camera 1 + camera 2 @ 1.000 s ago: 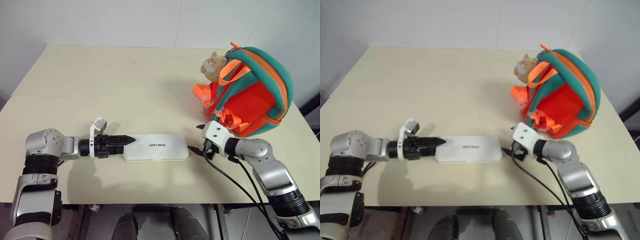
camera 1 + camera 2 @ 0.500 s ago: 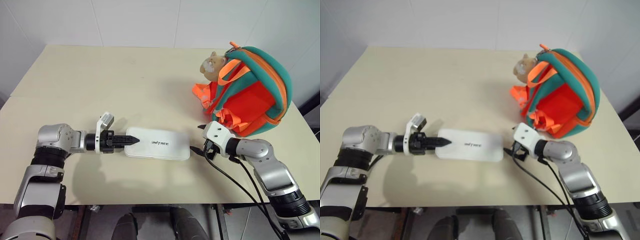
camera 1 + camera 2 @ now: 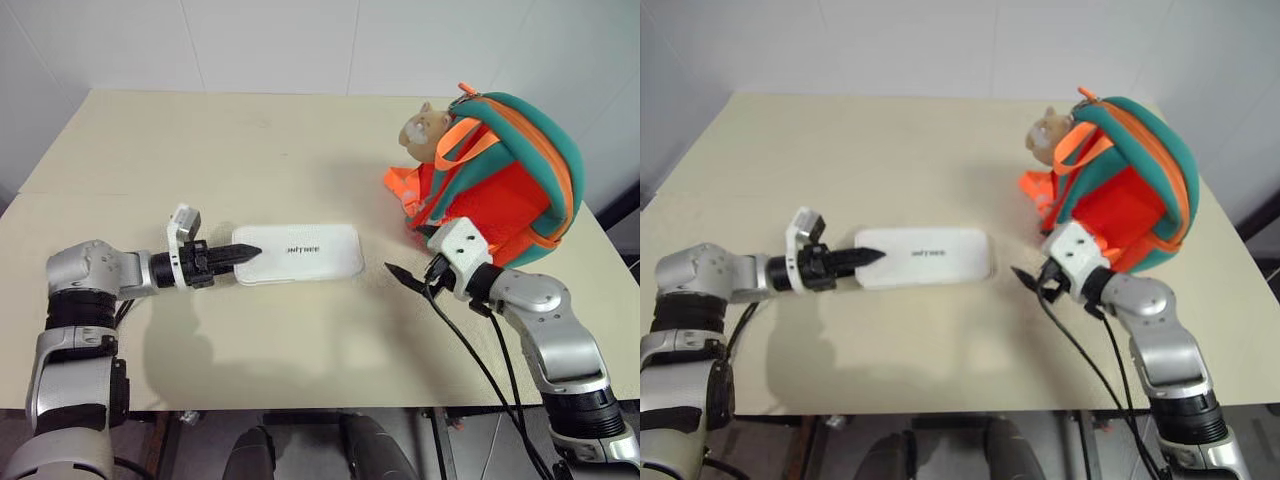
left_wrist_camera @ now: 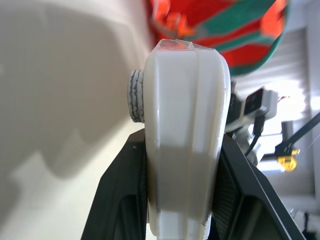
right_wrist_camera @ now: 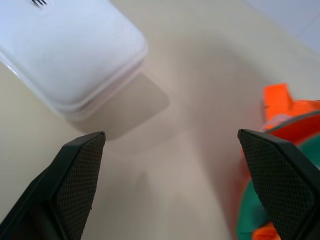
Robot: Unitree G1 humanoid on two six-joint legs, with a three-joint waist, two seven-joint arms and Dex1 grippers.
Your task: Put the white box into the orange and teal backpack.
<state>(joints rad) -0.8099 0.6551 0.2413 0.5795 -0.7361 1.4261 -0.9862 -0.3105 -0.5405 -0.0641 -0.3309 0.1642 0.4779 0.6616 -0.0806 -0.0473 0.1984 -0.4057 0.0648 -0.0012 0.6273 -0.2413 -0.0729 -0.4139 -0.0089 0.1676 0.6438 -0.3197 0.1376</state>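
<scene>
The left gripper (image 3: pixel 240 253) reaches in level from the left side of the table (image 3: pixel 250 150), its two black fingers closed on the near short end of the white box (image 3: pixel 300 253). In the left wrist view, the fingers (image 4: pixel 125 200) press against both flat faces of the box (image 4: pixel 185 130), which stands edge-on between them. The box carries dark "Unitree" lettering on its lid and casts a shadow on the tabletop beneath it, so it appears lifted clear of the surface, its far end pointing toward the right arm.

Just past that far end, apart from it, is the right gripper (image 3: pixel 400 273), aimed back toward the box. The right wrist view shows its textured fingers (image 5: pixel 80 170) spread wide with nothing between them, the box's rounded corner (image 5: pixel 85 55) beyond.

Behind the right gripper, on the right part of the table, sits the orange and teal backpack (image 3: pixel 500 190), its bright orange panel turned toward the robot. A tan plush animal toy (image 3: pixel 425 127) sits at its upper left edge.
</scene>
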